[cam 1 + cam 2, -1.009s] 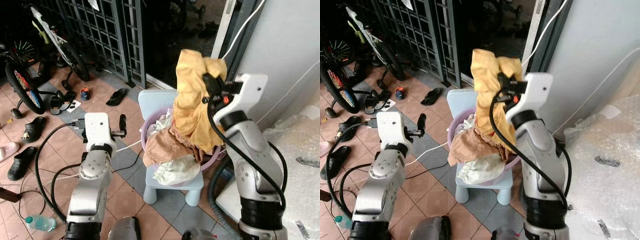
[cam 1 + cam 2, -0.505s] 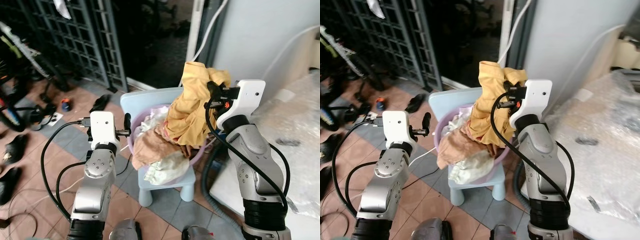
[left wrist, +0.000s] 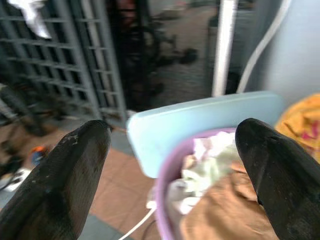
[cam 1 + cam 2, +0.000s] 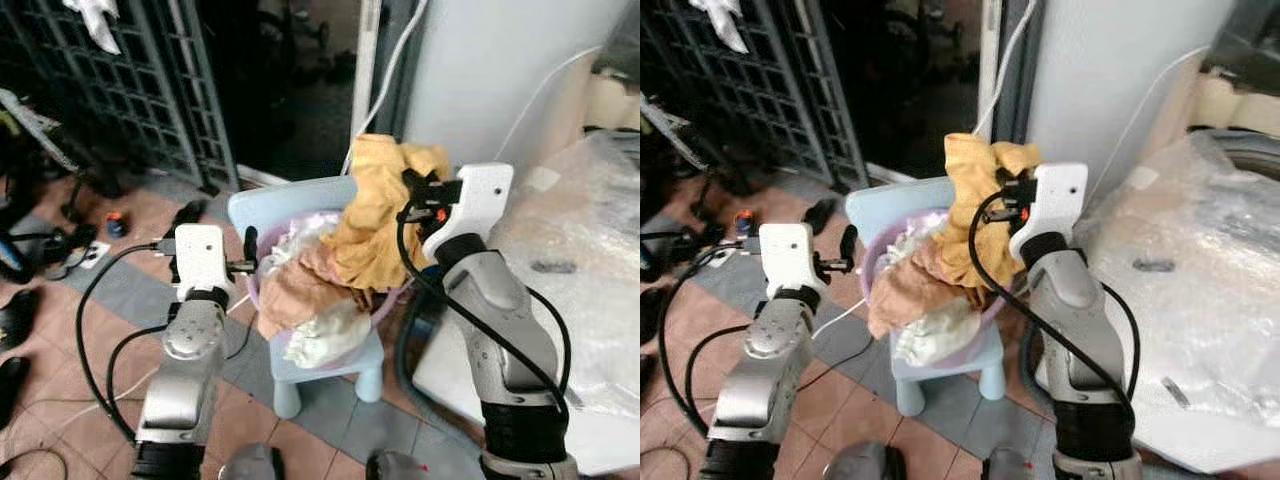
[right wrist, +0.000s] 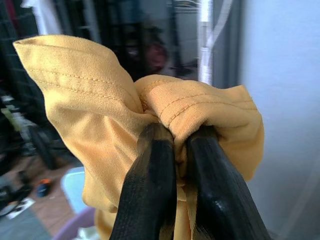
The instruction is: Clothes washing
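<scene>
At six o'clock, low in the head views, both silver arms rise from the robot's body. Toward nine o'clock the left gripper (image 3: pixel 170 170) hovers beside the purple basin (image 4: pixel 262 290), its fingers (image 3: pixel 70 175) spread apart and empty. At centre, the basin sits on a pale blue child's chair (image 4: pixel 330 360), heaped with tan and white laundry (image 4: pixel 310 300). Toward one o'clock the right gripper (image 5: pixel 172 145) is clenched on a yellow garment (image 4: pixel 385 215), lifted above the basin with its lower folds draping onto the heap. Beyond, at eleven o'clock, stands a dark metal gate (image 4: pixel 160 80).
</scene>
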Robot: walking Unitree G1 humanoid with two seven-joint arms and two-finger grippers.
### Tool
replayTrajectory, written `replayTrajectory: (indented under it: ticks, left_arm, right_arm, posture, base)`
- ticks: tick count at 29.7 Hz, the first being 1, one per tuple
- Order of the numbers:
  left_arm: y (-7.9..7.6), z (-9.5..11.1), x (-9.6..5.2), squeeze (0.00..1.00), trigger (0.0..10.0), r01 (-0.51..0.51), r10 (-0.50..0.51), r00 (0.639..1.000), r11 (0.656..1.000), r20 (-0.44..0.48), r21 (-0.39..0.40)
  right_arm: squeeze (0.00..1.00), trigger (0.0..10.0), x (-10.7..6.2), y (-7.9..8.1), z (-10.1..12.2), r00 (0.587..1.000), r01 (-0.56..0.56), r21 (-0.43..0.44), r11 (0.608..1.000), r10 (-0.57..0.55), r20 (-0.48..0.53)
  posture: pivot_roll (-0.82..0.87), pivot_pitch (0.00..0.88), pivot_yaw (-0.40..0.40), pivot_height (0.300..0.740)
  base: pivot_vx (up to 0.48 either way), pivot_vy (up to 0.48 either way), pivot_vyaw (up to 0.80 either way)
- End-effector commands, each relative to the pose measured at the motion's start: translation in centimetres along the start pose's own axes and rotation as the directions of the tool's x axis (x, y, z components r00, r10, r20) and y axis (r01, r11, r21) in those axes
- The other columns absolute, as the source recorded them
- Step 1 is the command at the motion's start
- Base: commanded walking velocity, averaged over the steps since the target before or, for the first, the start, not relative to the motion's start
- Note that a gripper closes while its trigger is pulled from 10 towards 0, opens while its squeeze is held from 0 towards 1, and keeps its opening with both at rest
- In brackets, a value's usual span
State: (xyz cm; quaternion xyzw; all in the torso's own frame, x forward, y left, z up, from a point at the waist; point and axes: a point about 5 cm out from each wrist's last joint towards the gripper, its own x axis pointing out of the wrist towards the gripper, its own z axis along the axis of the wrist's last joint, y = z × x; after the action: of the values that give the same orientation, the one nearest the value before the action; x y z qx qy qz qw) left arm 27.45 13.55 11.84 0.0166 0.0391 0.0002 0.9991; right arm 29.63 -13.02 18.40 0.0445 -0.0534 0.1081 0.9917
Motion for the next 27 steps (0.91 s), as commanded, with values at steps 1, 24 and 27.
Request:
replayTrajectory:
  ticks: [1, 24, 27]
  left_arm:
    - [0.0, 0.2, 0.0, 0.00, 10.0, 0.012, -0.012, 1.000, 1.000, 0.013, 0.002]
    - [0.3, 1.7, 1.6, 0.00, 10.0, 0.007, -0.007, 0.998, 1.000, 0.065, -0.002]
    - [0.7, 2.0, 1.6, 0.00, 10.0, -0.020, 0.021, 0.997, 1.000, 0.077, -0.014]
  right_arm:
    - [0.00, 10.0, 0.1, 0.0, 0.5, 1.000, 0.009, -0.006, 1.000, -0.009, 0.025]
    - [0.00, 10.0, 2.0, -0.9, 1.3, 0.996, 0.054, -0.023, 0.998, -0.052, 0.075]
    - [0.00, 10.0, 2.0, -0.9, 1.8, 0.995, 0.052, -0.038, 0.998, -0.049, 0.090]
  posture:
    - [-0.02, 0.000, 0.056, 0.740]
    - [-0.02, 0.000, 0.066, 0.740]
    - [-0.03, 0.000, 0.056, 0.740]
  base:
    - [0.000, -0.386, -0.76]
    - [0.000, -0.325, -0.29]
    - [0.000, 0.000, 0.00]
